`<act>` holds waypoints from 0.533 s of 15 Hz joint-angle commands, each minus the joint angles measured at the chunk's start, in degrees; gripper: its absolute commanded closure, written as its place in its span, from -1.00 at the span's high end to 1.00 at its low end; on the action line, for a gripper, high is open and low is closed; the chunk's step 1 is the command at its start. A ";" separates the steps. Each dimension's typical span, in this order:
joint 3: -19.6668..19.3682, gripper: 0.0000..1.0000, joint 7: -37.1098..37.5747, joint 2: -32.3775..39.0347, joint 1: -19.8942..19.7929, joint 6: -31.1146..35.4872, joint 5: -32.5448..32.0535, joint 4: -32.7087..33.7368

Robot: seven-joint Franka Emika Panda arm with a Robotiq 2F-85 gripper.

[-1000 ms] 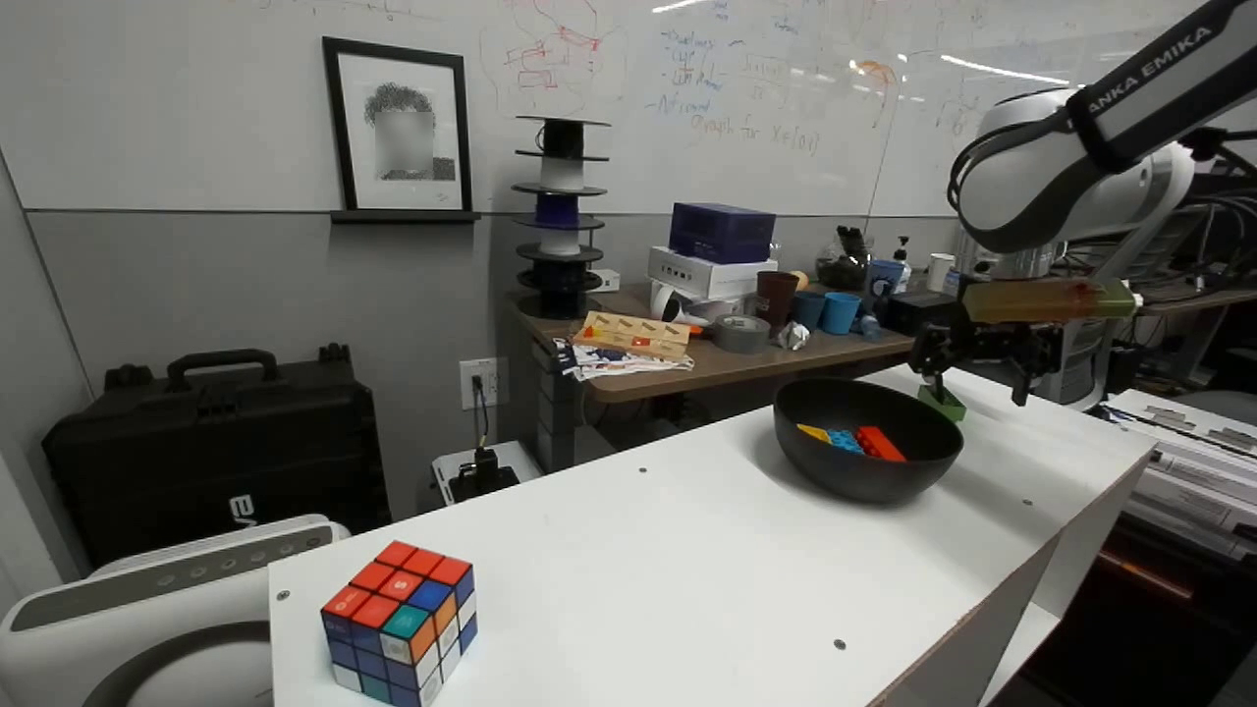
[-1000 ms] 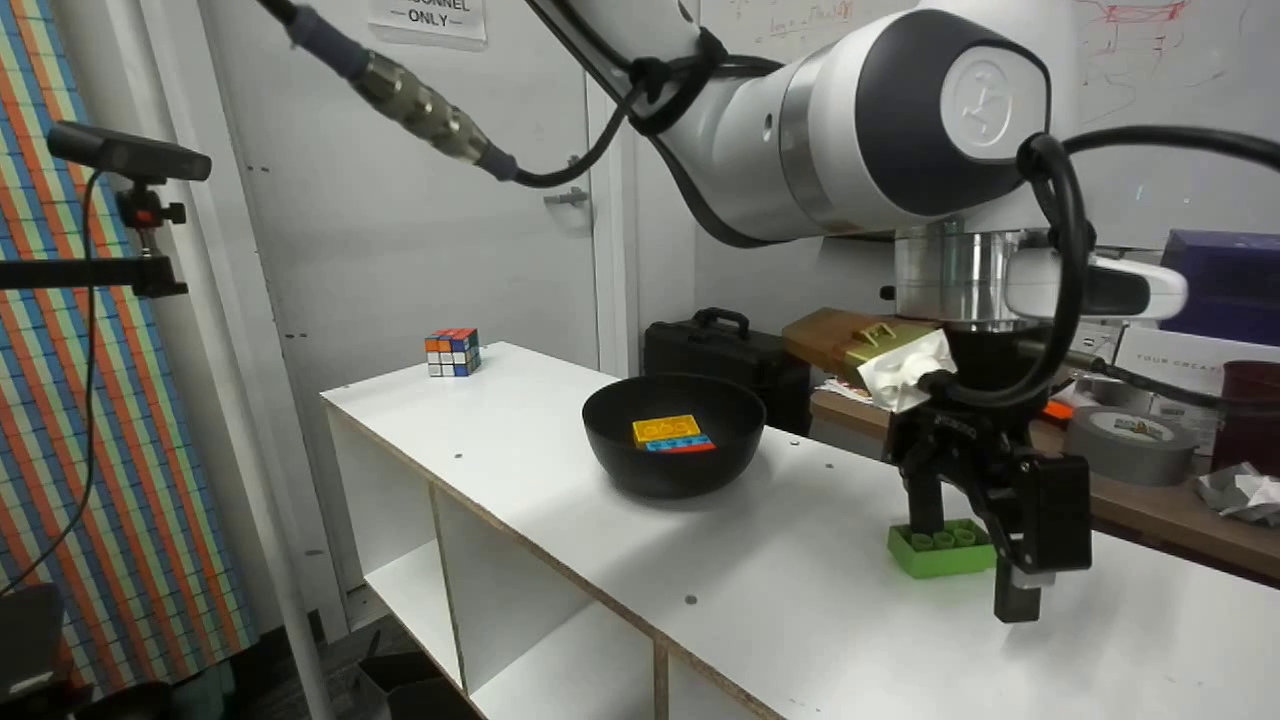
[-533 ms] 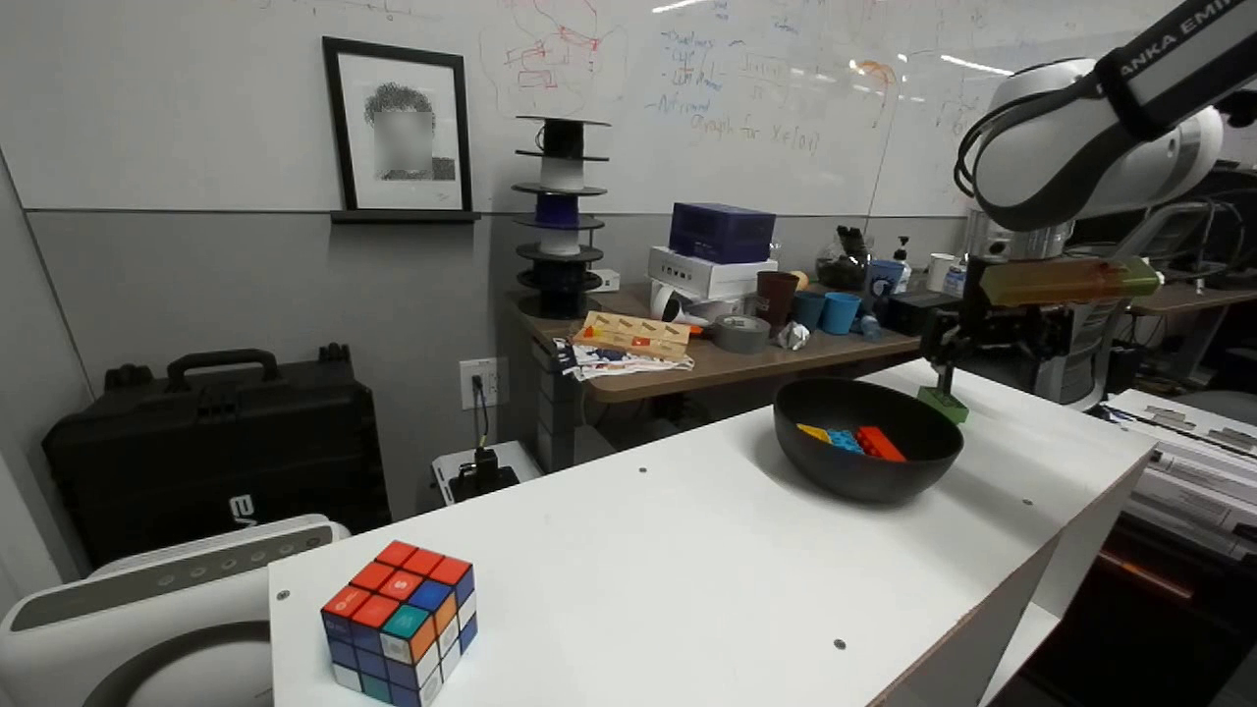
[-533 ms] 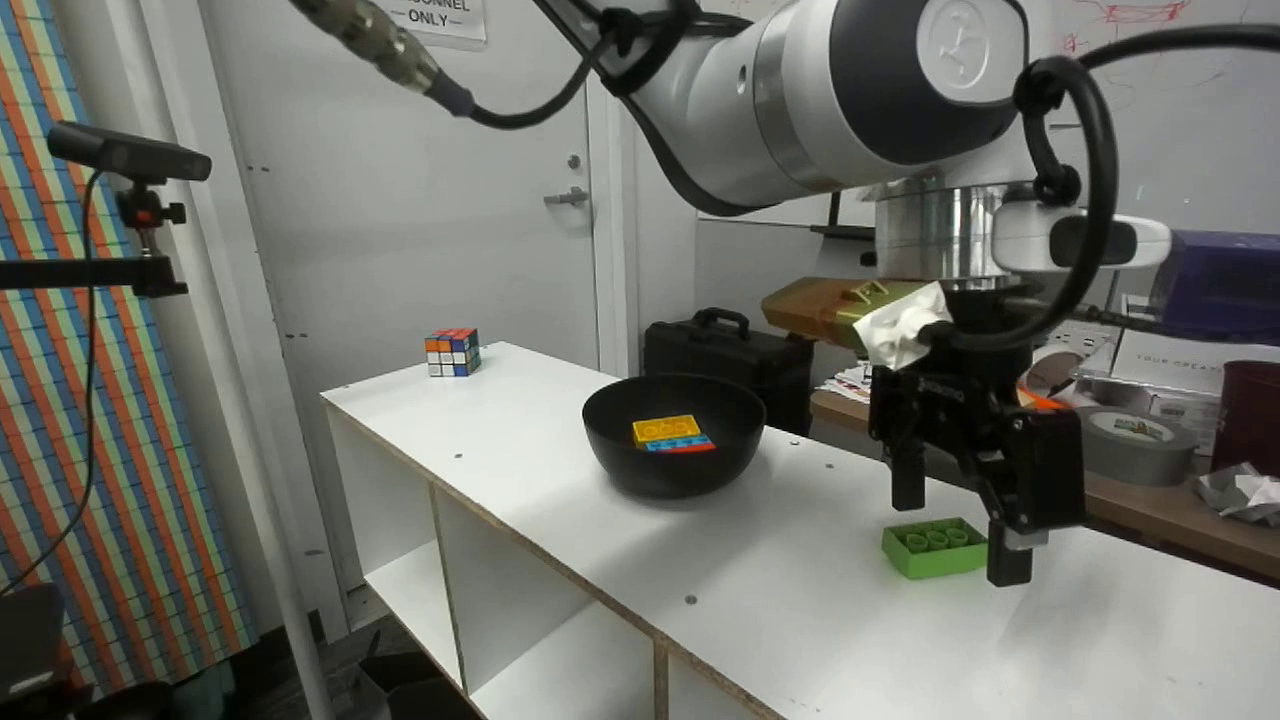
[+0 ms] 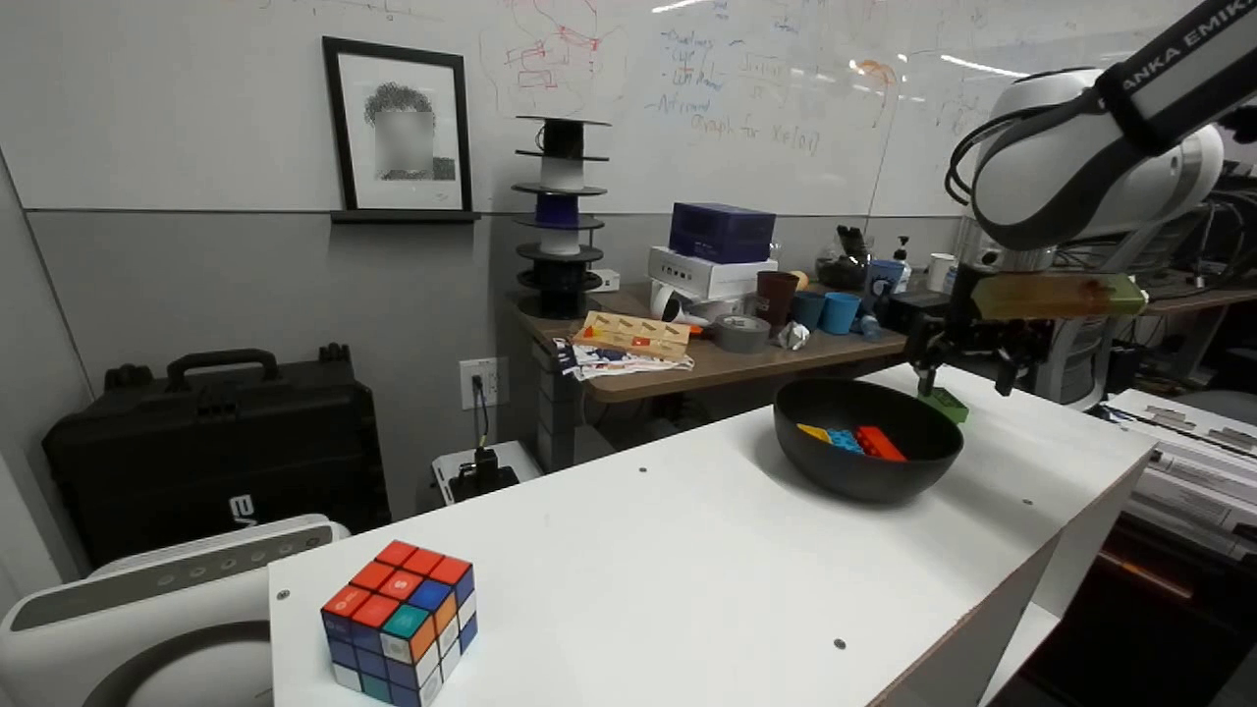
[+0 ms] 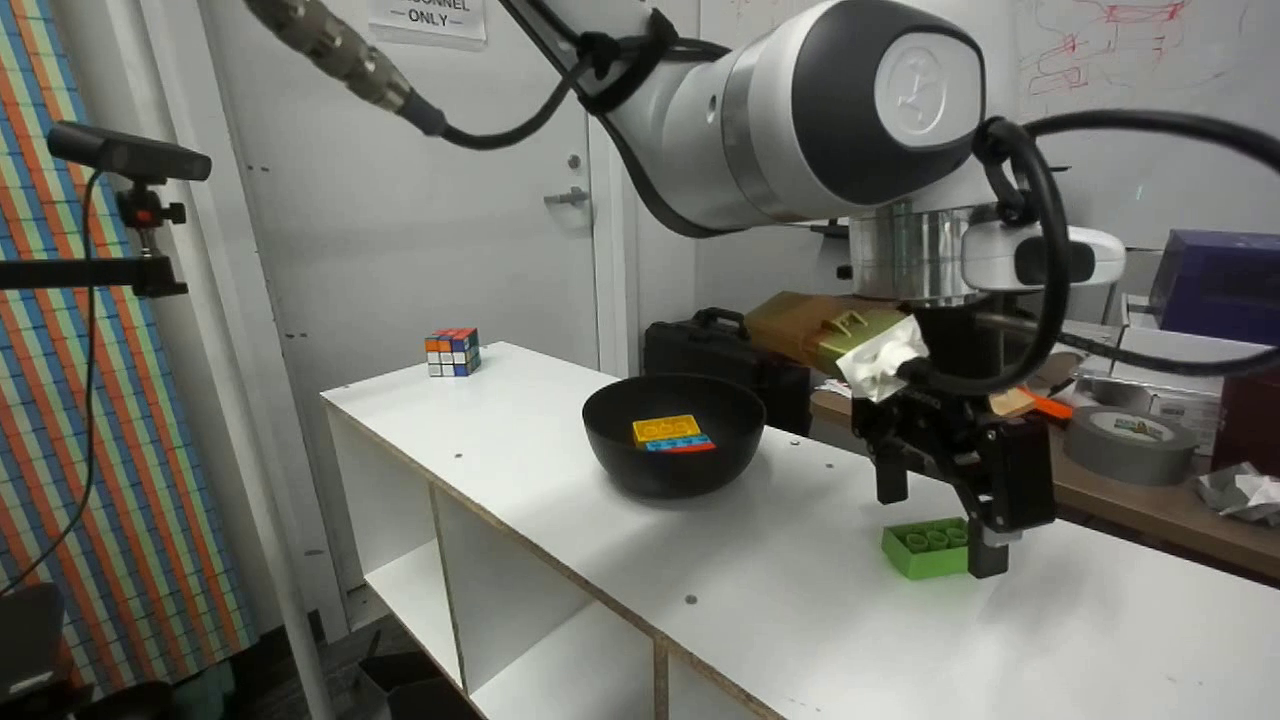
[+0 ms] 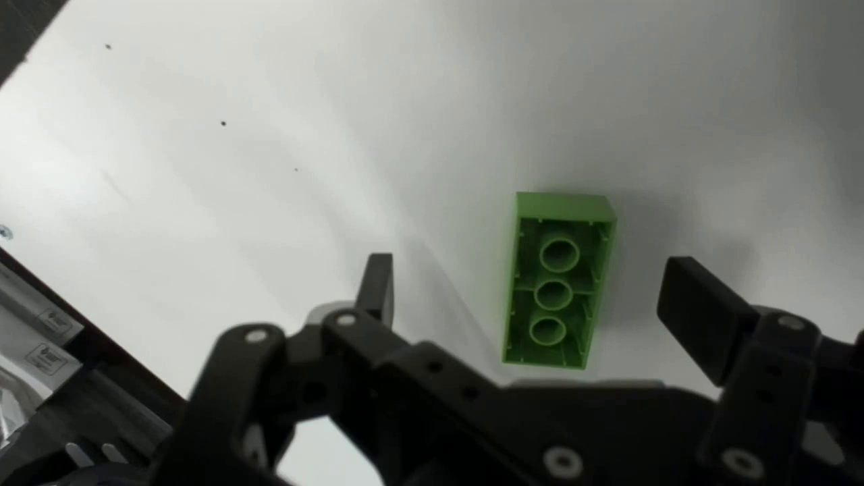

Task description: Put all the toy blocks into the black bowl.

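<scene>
Over the flat white surface (image 6: 520,470), the black two-fingered pincer (image 6: 940,523) hangs with its fingers (image 7: 698,314) spread wide. Between those fingers in the wrist view, with a gap on either side, a green rectangular plastic brick (image 7: 557,287) lies on the surface, hollow underside up. In both exterior views a wide, round, matte black bowl (image 6: 674,476) stands upright, apart from that brick. Inside the bowl, close together, lie a yellow plastic brick (image 6: 666,430), a blue studded plastic brick (image 5: 845,441) and a red plastic brick (image 5: 880,444). Well apart, near one end of the surface, sits a multicoloured Rubik's cube (image 5: 400,624).
</scene>
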 commanded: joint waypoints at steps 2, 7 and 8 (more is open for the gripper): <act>1.21 1.00 -1.32 1.56 -0.03 5.45 0.59 -0.36; 1.77 0.48 -1.91 1.51 -0.05 6.88 0.93 -1.37; 1.72 0.31 -2.18 0.99 0.04 7.27 0.71 -2.07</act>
